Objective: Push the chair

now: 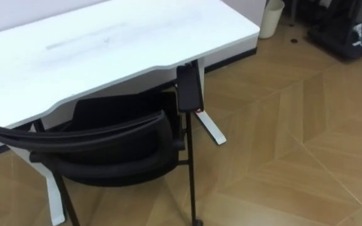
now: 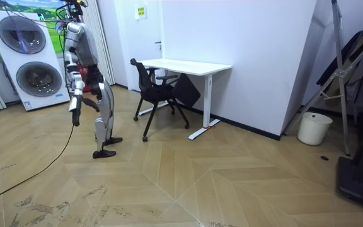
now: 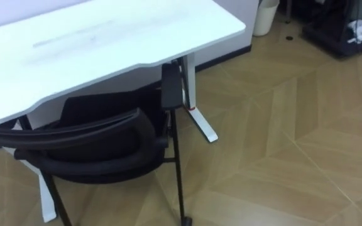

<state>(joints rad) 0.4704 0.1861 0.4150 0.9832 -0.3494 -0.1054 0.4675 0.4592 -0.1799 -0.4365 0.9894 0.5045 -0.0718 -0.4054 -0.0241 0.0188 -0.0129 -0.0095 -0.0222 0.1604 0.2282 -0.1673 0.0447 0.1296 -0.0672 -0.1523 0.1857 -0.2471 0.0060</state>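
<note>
Standing a little off from the black chair [image 1: 105, 147], its seat sitting partly under the white desk [image 1: 105, 44], right hand [image 2: 75, 118] hanging low, fingers impossible to read, fitting either approach or finish.

The chair [image 1: 99, 147] has a matt black backrest and seat that look padded or cloth-covered, carried on thin black tube legs with a dull metal look. The desk [image 1: 105, 44] has a smooth, matt white top showing faint grey scuff marks, on white legs with a painted-metal look. The floor [image 1: 294, 144] is smooth wood-look board laid in angled panels with a light satin sheen, and the bin [image 1: 271, 19] beside the desk looks like plain matt cream plastic.
</note>
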